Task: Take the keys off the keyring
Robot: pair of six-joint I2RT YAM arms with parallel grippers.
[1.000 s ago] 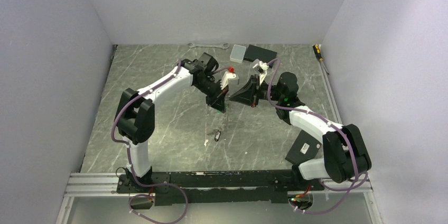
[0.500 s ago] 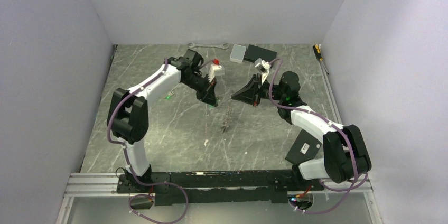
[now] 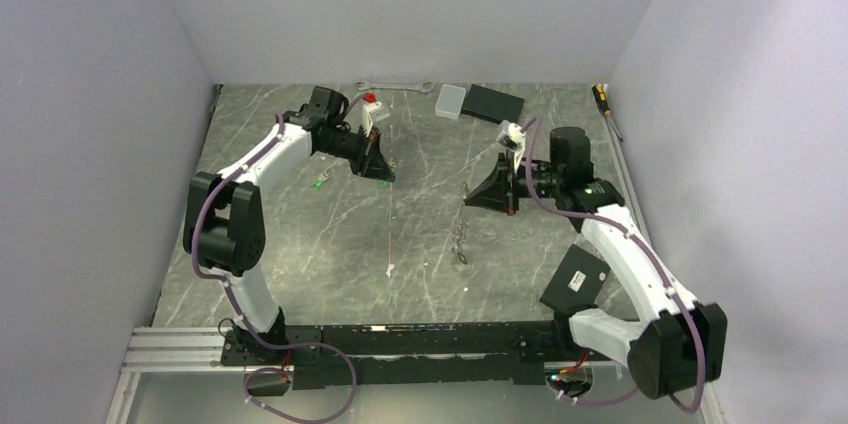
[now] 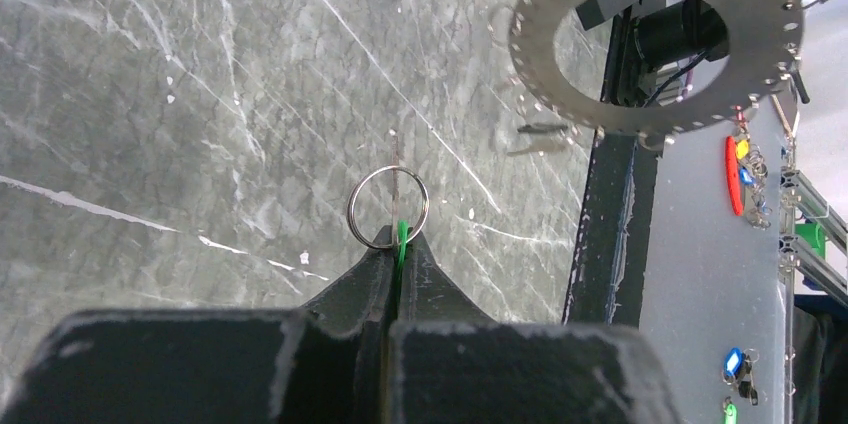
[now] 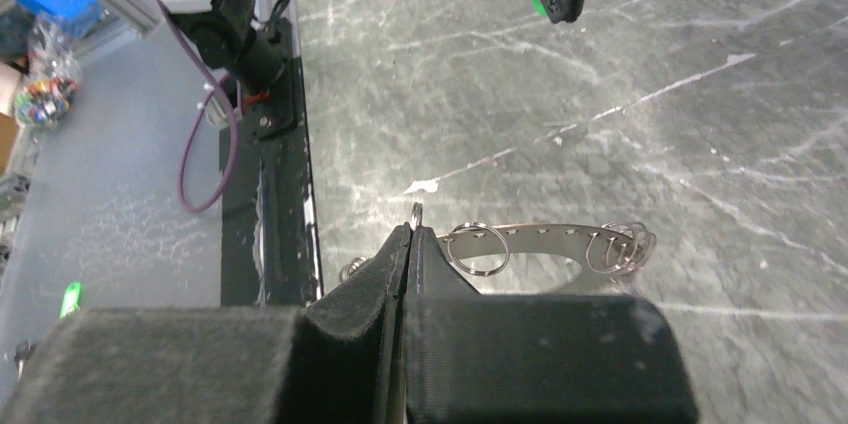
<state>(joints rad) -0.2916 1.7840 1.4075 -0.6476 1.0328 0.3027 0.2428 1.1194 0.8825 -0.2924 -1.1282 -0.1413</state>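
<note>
The keyring is a flat perforated metal ring carrying several small split rings. It hangs above the table from my right gripper, which is shut on its edge at mid right in the top view. The ring dangles below that gripper. My left gripper is shut on a green-headed key with a small split ring on it. It is at the back left, well apart from the keyring. A second green key lies on the table. I cannot make out the black key.
A silver wrench, a white box and a black box lie along the back wall. A screwdriver lies at the back right. A black plate sits near the right arm's base.
My left gripper has pulled back and to the left with the green key, away from the keyring. My right gripper has moved right, carrying the keyring with it.
</note>
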